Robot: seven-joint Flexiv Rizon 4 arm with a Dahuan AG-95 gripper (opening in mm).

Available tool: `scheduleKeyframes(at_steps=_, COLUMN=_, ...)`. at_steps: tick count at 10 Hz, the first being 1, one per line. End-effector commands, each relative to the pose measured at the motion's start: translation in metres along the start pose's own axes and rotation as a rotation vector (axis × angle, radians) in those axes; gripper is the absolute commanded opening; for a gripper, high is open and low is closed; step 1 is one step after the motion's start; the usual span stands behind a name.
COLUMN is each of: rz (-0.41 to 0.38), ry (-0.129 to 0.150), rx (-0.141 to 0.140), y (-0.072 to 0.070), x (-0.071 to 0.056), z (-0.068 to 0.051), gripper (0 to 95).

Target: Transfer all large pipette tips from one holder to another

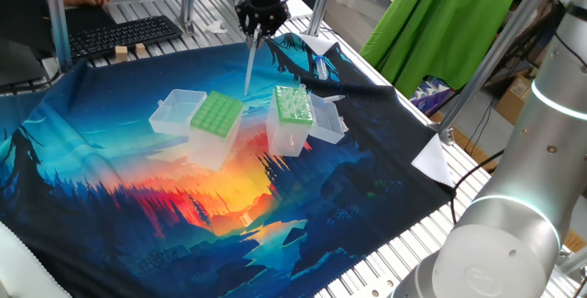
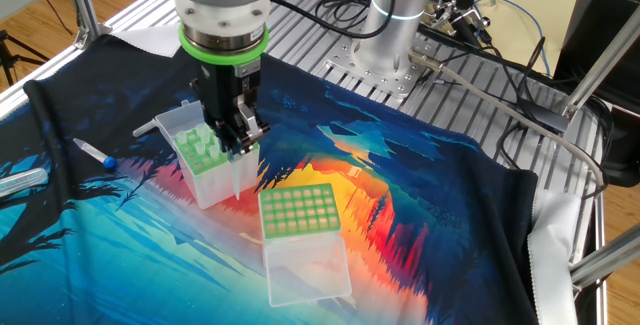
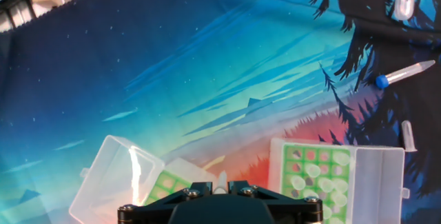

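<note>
Jaws clamped on one tip (image 1: 249, 64), which hangs straight down from the gripper (image 1: 256, 30), wide end up, point down. It hovers above the table (image 1: 110, 179), between two open boxes: the wide-holed holder (image 1: 293, 105) just to its right in the one fixed view, the fine-holed box (image 1: 217, 115) just left. One tip aloft; the others in the holder can be told apart. Judging by the task, the fine-holed box comes next.

My workspace is evenly, brightly lit from overhead, shadows soft and faint. Glare flashes off the clear lid (image 3: 114, 176) below my hand camera. That view blurs my own housing at its bottom edge; both fixed views stay fairly sharp
</note>
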State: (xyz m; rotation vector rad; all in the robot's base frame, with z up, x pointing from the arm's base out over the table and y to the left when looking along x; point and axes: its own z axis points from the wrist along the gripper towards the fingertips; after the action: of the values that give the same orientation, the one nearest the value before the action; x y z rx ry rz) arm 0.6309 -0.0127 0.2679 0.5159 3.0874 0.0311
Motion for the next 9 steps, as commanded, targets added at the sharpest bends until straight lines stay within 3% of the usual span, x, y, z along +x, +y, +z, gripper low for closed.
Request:
scheduleKeyframes(at_steps=1, rz=-0.025, ry=-0.003, rx=0.001, y=-0.007, x=-0.001, z=-0.009, gripper=0.0)
scheduleKeyframes(at_steps=3, rz=-0.049, ry=0.000, rx=-0.001, y=-0.015, x=-0.003, z=-0.015, gripper=0.0)
scheduleKeyframes(at_steps=6, rz=-0.107, ry=0.002, rx=-0.002, y=-0.037, x=-0.010, z=-0.027, gripper=0.0)
scheduleKeyframes(at_steps=9, rz=-0.163, ry=-0.005, rx=-0.008, y=-0.057, x=-0.017, z=-0.029, gripper=0.0)
